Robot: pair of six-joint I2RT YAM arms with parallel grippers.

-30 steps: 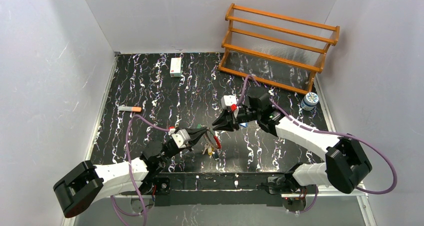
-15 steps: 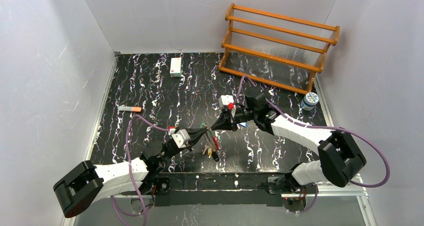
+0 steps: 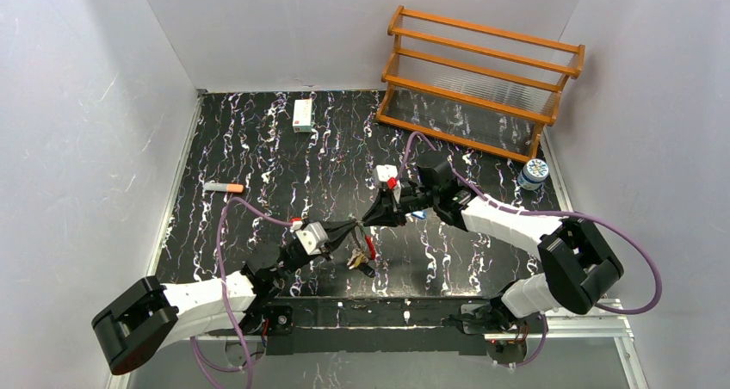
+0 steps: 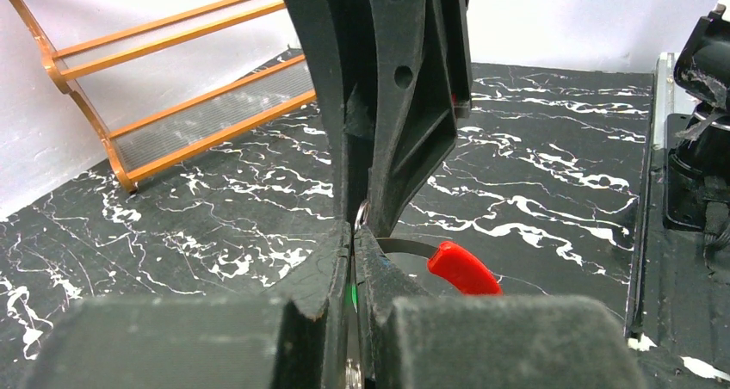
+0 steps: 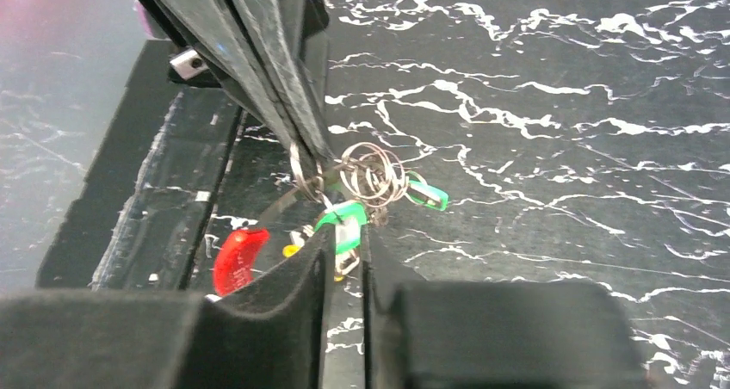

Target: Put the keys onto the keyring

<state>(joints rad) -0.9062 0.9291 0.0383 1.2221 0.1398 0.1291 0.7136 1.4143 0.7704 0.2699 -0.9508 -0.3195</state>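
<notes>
**Inspector:** Which step is in hand?

**Arm:** Threading, as I judge it. My left fingers (image 3: 350, 232) are clamped shut on the keyring (image 4: 403, 247), held off the surface (image 3: 258, 148) at about 6 o'clock from its centre. The red segment (image 4: 460, 267) juts out at 3 o'clock of my grip in the left wrist view, and the bunch of keys (image 3: 360, 257) hangs below. My right fingers (image 3: 372, 219) come in from 2 o'clock, narrowed on the green key (image 5: 343, 219), tip to tip with the left.

**Inspector:** And the blue key?

**Arm:** I cannot make it out with certainty.

**Inspector:** What does the next move call for?

**Arm:** In my judgement, a steady left hold and a fine right approach, so the green key's small loop meets the ring's open end and slides on. The wire loops (image 5: 372, 172) crowd that spot, so a snag is likely. I cannot see the opening itself.

**Inspector:** Surface and room?

**Arm:** The surface is black with white veining, and pale walls stand on three sides. A wooden rack (image 3: 482, 79) sits at 1 o'clock, a white box (image 3: 302, 114) at 11, a marker (image 3: 224, 187) at 9 and a small container (image 3: 533, 174) at 3.
</notes>
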